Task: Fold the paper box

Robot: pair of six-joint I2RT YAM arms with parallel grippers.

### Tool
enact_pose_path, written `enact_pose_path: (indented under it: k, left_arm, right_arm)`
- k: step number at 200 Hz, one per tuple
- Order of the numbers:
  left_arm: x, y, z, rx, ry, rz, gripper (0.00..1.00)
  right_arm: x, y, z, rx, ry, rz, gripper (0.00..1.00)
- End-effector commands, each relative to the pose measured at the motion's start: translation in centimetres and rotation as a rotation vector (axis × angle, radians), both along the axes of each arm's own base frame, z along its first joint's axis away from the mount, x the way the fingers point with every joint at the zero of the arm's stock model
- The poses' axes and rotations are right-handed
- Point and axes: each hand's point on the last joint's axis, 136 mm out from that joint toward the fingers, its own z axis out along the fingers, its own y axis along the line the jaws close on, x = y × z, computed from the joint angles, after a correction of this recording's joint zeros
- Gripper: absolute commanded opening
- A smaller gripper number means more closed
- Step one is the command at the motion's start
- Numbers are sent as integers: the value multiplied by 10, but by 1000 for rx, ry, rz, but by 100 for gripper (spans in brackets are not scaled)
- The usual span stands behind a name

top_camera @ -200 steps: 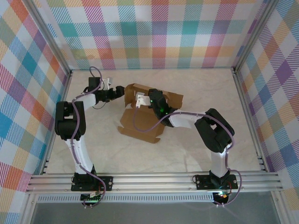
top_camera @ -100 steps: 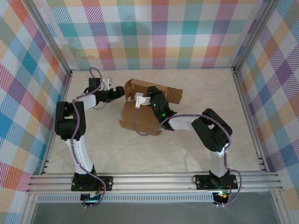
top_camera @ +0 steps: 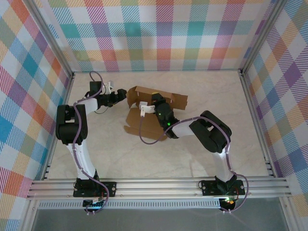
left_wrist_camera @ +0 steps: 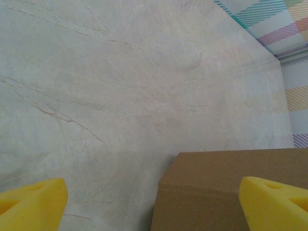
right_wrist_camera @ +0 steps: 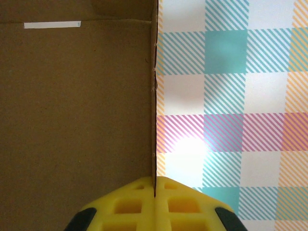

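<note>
**Right hand pinched on a raised panel, left hand spread at the box's end**

From above, my left arm runs from its base at the near edge toward the far left of the tabletop (top_camera: pixel 207 96), bends at the elbow, and sends the forearm rightward. That puts my left hand (top_camera: pixel 120 96) just beside the left end of the paper box (top_camera: pixel 168 100). In the left wrist view its yellow fingertips (left_wrist_camera: pixel 31 202) stand far apart, with nothing gripped. A corner of the brown cardboard lies between them, nearer the right-side tip. I cannot tell whether that tip touches it.

My right arm rises from its base, folds sharply at the elbow, and reaches leftward and low across the middle of the tabletop. A green light (top_camera: pixel 168 124) glows on the forearm, and my right hand (top_camera: pixel 145 107) sits at the box. In the right wrist view the two yellow pads (right_wrist_camera: pixel 130 207) are pressed together on the thin edge of an upright cardboard panel. The edge runs straight up from between them. A small white strip (right_wrist_camera: pixel 52 24) shows near the panel's top, and the plaid wall (right_wrist_camera: pixel 231 96) lies beyond the edge.

The box sits at the centre of the tabletop, toward the far side. It is part folded, with its far walls raised and a flat flap spread toward me.
</note>
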Motion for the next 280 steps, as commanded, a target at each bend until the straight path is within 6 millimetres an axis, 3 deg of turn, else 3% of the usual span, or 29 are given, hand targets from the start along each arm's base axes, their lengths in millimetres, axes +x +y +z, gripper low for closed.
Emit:
enact_pose_path:
  k: [1,67,88,133,194,199,234,280]
  left_arm:
    - [-1,5,13,9,-24,4,90]
    - [2,2,17,-19,-21,-2,87]
    - [3,2,18,-23,-22,-2,88]
    - [4,5,17,-6,-20,7,90]
    - [25,16,12,-3,38,43,81]
    - [26,15,10,-8,47,37,80]
    - [26,13,2,-5,75,19,79]
    - [22,5,-2,-2,94,-15,80]
  right_arm:
    - [-5,1,6,36,-59,3,0]
    - [-1,-4,-18,66,218,-9,0]
    - [-2,-3,-18,100,301,-5,0]
    - [1,-6,-8,112,280,-6,0]
    - [-3,-8,5,147,290,14,0]
    - [-4,-9,-1,131,314,10,0]
    - [-6,-11,7,180,371,15,0]
    - [-4,-14,-2,169,470,5,0]
